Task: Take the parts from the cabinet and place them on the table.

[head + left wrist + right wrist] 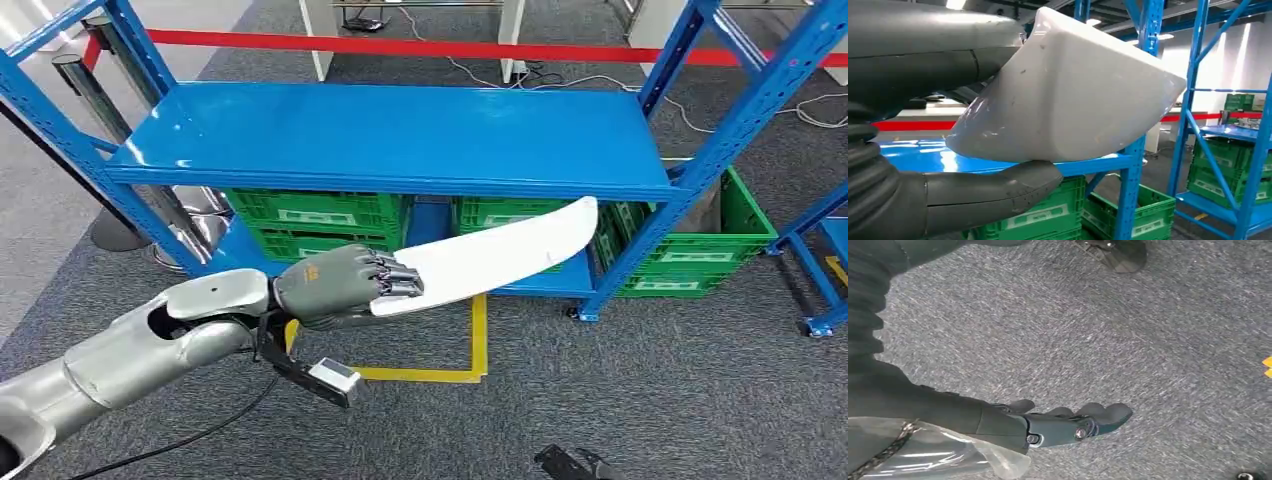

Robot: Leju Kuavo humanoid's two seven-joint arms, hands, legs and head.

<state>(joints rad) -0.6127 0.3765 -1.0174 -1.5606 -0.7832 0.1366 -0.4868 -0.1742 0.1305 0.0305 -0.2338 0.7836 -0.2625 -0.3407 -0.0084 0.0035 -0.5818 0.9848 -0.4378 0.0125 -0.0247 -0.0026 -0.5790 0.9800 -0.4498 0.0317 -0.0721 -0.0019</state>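
My left hand [340, 284] grips one end of a long, curved white plastic part [490, 256], holding it out level in front of the blue shelf rack [400, 135]. The part's far tip reaches the rack's lower right area. In the left wrist view the white part [1068, 95] sits between the upper fingers and the thick grey thumb [993, 192]. My right hand [1068, 425] hangs over the grey carpet with its fingers loosely extended and nothing in it.
Green crates [310, 222] stand on the rack's bottom shelf, and another green crate [700, 250] sits at the right post. Yellow floor tape [478, 345] marks the carpet in front. A second blue rack [825, 250] stands at right. A red barrier tape [450, 48] runs behind.
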